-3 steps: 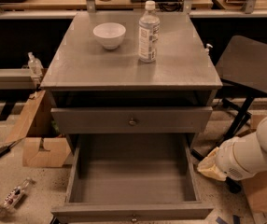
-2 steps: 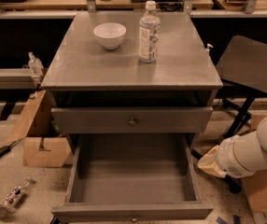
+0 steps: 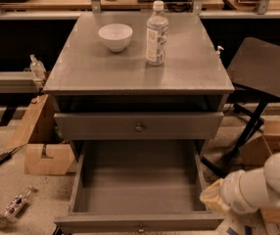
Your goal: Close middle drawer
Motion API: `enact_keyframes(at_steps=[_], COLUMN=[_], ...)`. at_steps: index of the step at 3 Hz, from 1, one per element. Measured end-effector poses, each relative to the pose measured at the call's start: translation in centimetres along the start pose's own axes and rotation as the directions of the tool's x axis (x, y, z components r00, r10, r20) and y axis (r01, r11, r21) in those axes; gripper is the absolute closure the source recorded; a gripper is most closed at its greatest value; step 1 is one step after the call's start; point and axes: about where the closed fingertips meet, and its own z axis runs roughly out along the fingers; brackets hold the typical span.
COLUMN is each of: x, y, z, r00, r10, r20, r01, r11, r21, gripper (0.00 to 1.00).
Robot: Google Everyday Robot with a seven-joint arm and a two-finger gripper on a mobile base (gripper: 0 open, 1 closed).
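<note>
The grey wooden cabinet (image 3: 140, 77) stands in the middle of the camera view. Its middle drawer (image 3: 139, 222) is pulled far out toward me, and its empty grey box shows from above. A small brass knob (image 3: 140, 227) sits at the centre of its front at the bottom edge. The uppermost drawer (image 3: 139, 126) sticks out only a little. The lowest drawer is hidden. My gripper (image 3: 212, 198) is at the end of the white arm (image 3: 262, 182) at the lower right, close beside the drawer's right side wall near its front corner.
A white bowl (image 3: 115, 36) and a clear water bottle (image 3: 156, 33) stand on the cabinet top. A black folding stand (image 3: 262, 77) is at the right. Cardboard boxes lie on the floor at the left (image 3: 44, 155) and the right (image 3: 272, 141). A bottle (image 3: 15, 204) lies at the lower left.
The white arm has moved down and a little to the left, closer to the open drawer's right front corner. The drawers have not moved.
</note>
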Motion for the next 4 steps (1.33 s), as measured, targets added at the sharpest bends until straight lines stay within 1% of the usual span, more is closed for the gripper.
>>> enact_keyframes(at_steps=[1,2,3,4], x=[5.0,8.9,10.7,12.4], y=[3.2,6.9,8.6,8.7], z=[4.5,8.5,13.2,18.0], r00=[0.995,0.986,0.984,0.978], r10=[0.089,0.13,0.107,0.128], r20=[0.049,0.102,0.14,0.165], r01=[-0.087,-0.125,-0.099,-0.118], r11=[0.9955,0.9906,0.9933,0.9905], r21=[-0.038,-0.056,-0.06,-0.07], gripper=[1.0,1.0,1.0,1.0])
